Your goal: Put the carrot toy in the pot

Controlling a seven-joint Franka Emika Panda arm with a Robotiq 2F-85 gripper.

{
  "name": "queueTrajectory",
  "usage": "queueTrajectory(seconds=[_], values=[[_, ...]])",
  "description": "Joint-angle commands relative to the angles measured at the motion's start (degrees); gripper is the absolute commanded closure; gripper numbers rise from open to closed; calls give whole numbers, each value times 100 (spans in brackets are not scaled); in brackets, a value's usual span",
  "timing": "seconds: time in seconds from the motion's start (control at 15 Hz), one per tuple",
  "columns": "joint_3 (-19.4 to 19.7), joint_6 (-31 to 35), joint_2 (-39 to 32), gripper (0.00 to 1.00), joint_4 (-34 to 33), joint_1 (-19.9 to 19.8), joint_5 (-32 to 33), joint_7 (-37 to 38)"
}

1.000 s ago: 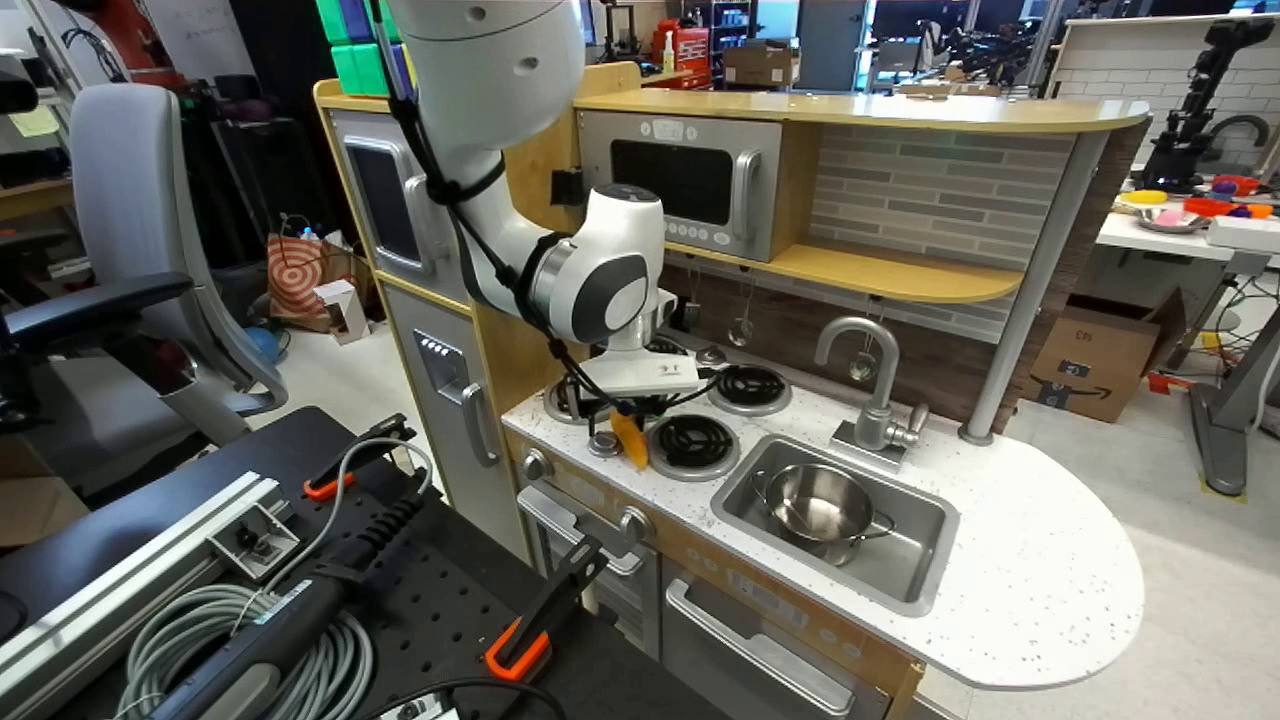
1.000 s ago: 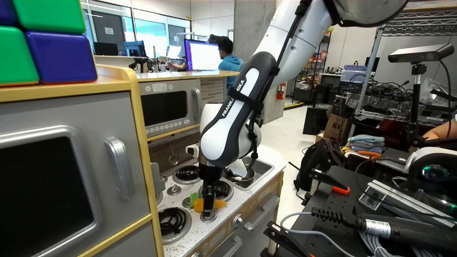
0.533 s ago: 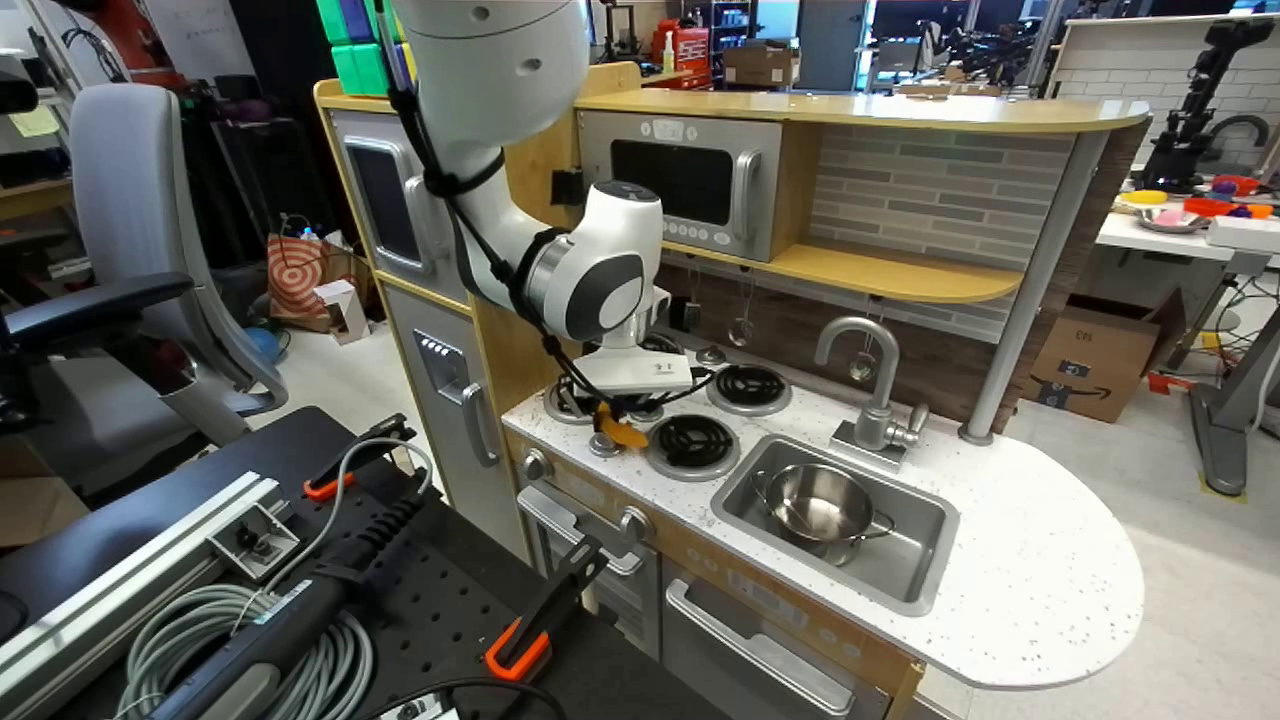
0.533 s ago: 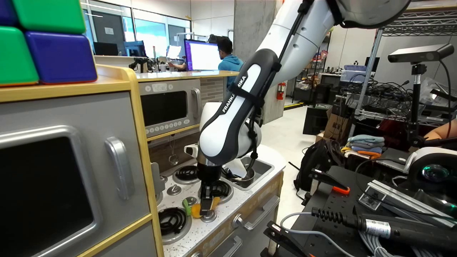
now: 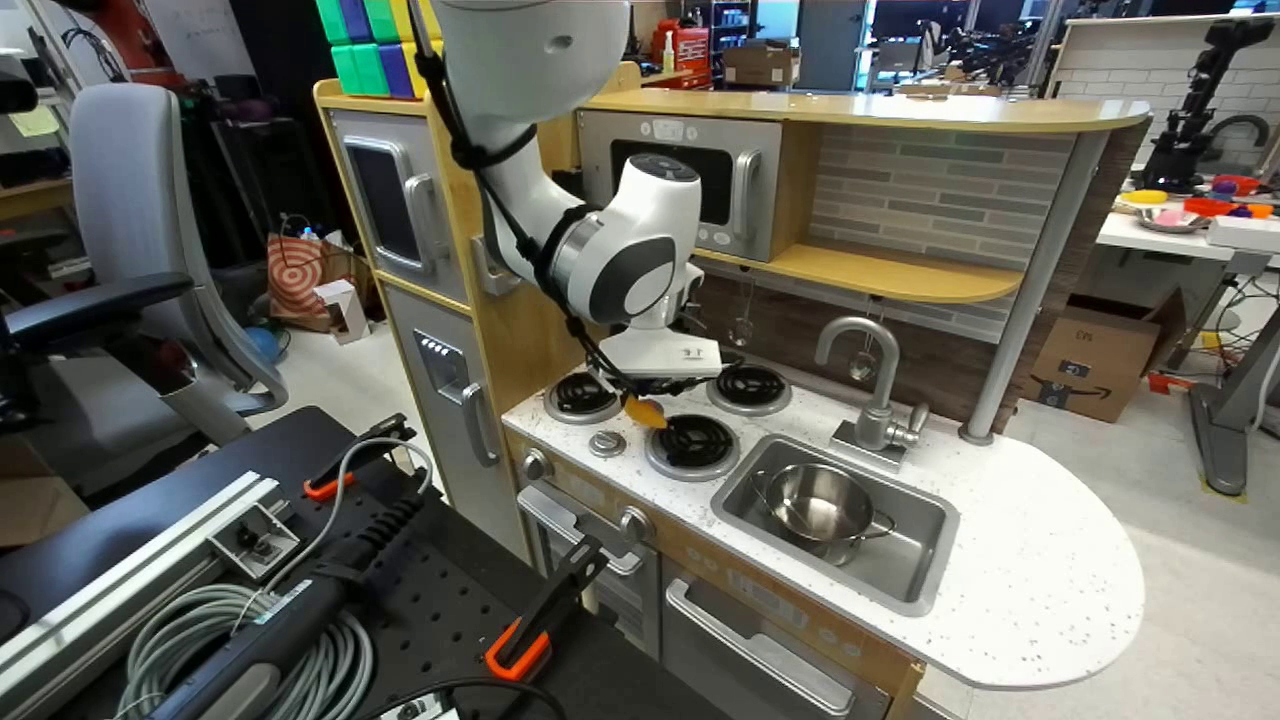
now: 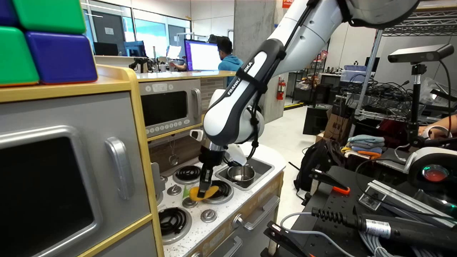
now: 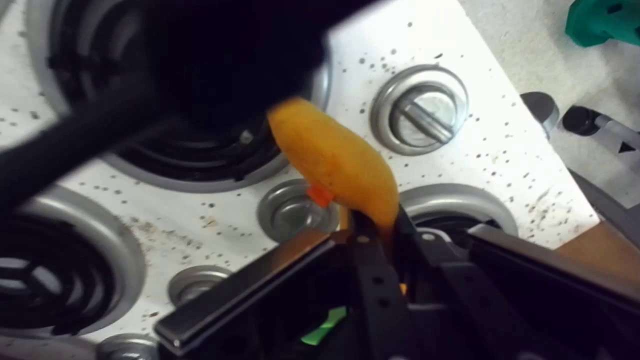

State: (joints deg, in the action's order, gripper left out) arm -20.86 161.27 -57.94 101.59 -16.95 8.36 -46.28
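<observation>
The yellow-orange carrot toy (image 7: 340, 155) is pinched between the fingers of my gripper (image 7: 385, 227) in the wrist view, its body jutting out past the fingertips. A bit of its green end (image 7: 325, 327) peeks out behind the finger linkage. In an exterior view the carrot toy (image 6: 211, 192) lies crosswise in the jaws and appears raised over the stove knobs and burners. The shiny silver pot (image 5: 820, 500) rests inside the sink in both exterior views, apart from the gripper and to its right in an exterior view.
The grey sink basin (image 5: 935, 580) surrounds the pot, and a tall faucet (image 5: 880, 380) rises behind it. Burners (image 5: 692, 445) and knobs (image 5: 607, 443) lie below the arm. A microwave (image 5: 690, 180) and a shelf (image 5: 900, 275) stand over the counter's back.
The jaws have closed on the carrot toy and it has turned a little. Gripper and toy have risen off the stove top and shifted slightly toward the sink.
</observation>
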Motion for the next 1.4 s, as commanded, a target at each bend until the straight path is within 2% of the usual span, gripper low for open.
queueTrajectory(seconds=[0.0, 0.33, 0.67, 1.0, 1.33], values=[[-288, 161, 317, 97, 65, -699, -429, -212], [-48, 661, 54, 97, -838, -1138, -782, -39], [334, 670, -241, 97, -1534, -1079, -871, 296], [578, 526, -422, 97, -1747, -1055, -867, 867], [635, 336, -376, 97, -1654, -1110, -857, 1351]])
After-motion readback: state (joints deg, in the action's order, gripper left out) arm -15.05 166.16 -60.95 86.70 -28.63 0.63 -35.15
